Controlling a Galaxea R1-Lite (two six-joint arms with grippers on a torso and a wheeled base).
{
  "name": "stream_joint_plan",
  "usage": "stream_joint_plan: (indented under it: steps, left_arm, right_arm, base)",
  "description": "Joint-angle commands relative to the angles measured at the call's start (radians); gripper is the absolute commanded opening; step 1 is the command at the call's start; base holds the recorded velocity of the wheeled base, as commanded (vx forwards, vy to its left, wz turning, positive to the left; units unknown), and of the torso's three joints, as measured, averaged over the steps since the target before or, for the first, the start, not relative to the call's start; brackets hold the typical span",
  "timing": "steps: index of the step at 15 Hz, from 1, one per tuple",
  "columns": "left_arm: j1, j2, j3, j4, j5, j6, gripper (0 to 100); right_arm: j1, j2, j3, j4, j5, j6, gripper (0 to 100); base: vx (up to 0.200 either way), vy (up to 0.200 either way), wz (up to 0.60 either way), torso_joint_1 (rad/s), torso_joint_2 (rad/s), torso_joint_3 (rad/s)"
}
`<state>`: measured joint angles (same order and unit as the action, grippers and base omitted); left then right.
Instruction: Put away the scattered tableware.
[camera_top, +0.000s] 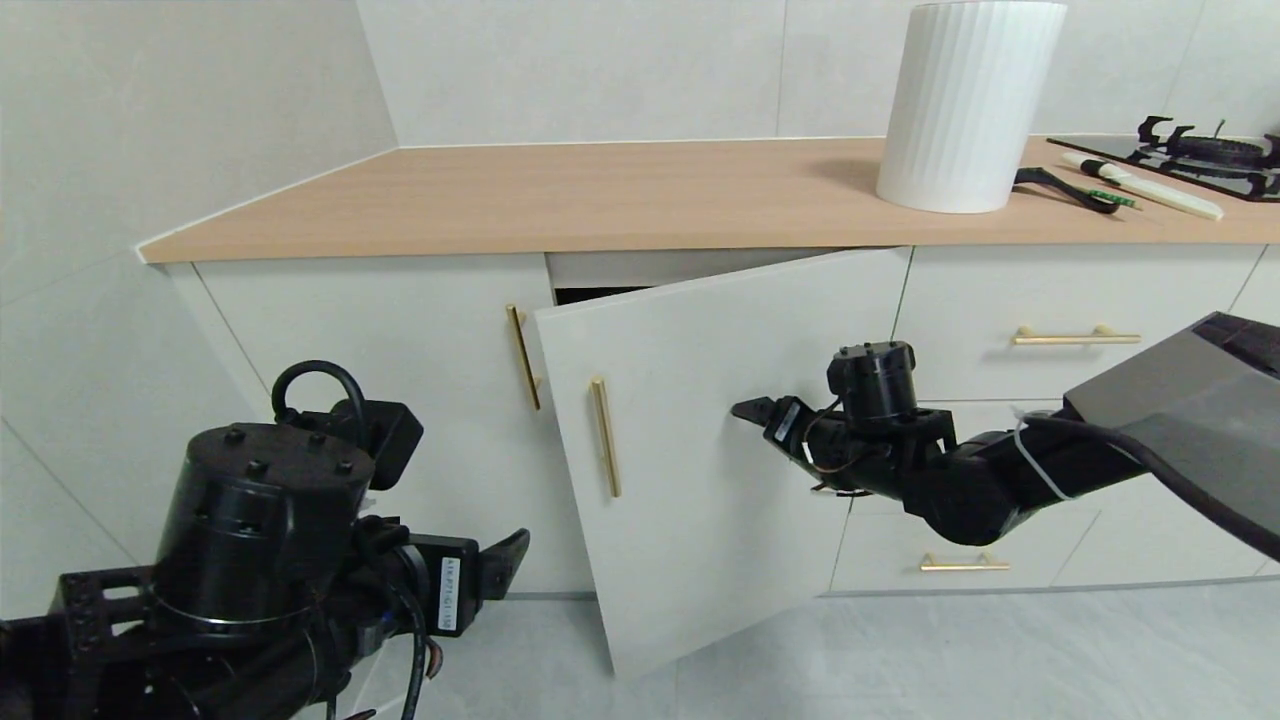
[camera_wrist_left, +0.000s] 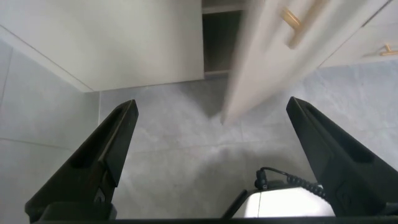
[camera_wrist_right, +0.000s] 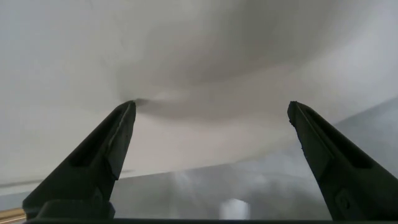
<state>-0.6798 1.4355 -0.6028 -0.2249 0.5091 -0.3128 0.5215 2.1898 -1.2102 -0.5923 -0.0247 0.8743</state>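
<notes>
**A:** Head view first. What is the step in hand?

**B:** The door, I judge. The white cabinet door (camera_top: 700, 450) under the light wooden desk (camera_top: 550, 200) stands partly open, hinged on its right side. The right pincer (camera_top: 760, 415) sits spread wide just in front of its outer face, to the right of the slim gold bar handle (camera_top: 604, 437). To do it well, press on the outer face and follow the door's arc about the hinges. Push until it is closed.

**A:** And the tableware?

**B:** Up on the desk, far right. A black-handled utensil (camera_top: 1065, 190) and a long cream-coloured utensil (camera_top: 1145, 186) lie between the tall white ribbed cylinder (camera_top: 965, 100) and the black gas hob (camera_top: 1200, 155). Both are well apart from the right pincer, above it and to its right. The left pincer (camera_top: 500, 565) is lower left, farther off again.

**A:** Left wrist view?

**B:** Its fingers (camera_wrist_left: 112, 149) are wide apart with nothing between them, over grey tiled floor (camera_wrist_left: 186, 155). Ahead are the door's lower corner and the dark cabinet opening (camera_wrist_left: 221, 40).

**A:** Right wrist view?

**B:** The fingers are equally wide and hold nothing, with a pale surface close before them. It is probably the door face, though it is too blurred to say whether a tip touches it.
</notes>
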Motion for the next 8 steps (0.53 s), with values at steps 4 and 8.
stream_joint_plan:
  steps: [4,8]
  left_arm:
    - [0.000,0.002,0.001,-0.001,0.000,0.000,100]
    - [0.000,0.005,0.001,-0.001,0.000,0.000,100]
  right_arm:
    - [0.005,0.122,-0.163,0.017,-0.149,0.042,100]
    - [0.003,0.150,-0.190,0.019,-0.181,0.043,100]
  base:
    - [0.000,0.000,0.00,0.000,0.00,0.000]
    - [0.000,0.000,0.00,0.000,0.00,0.000]
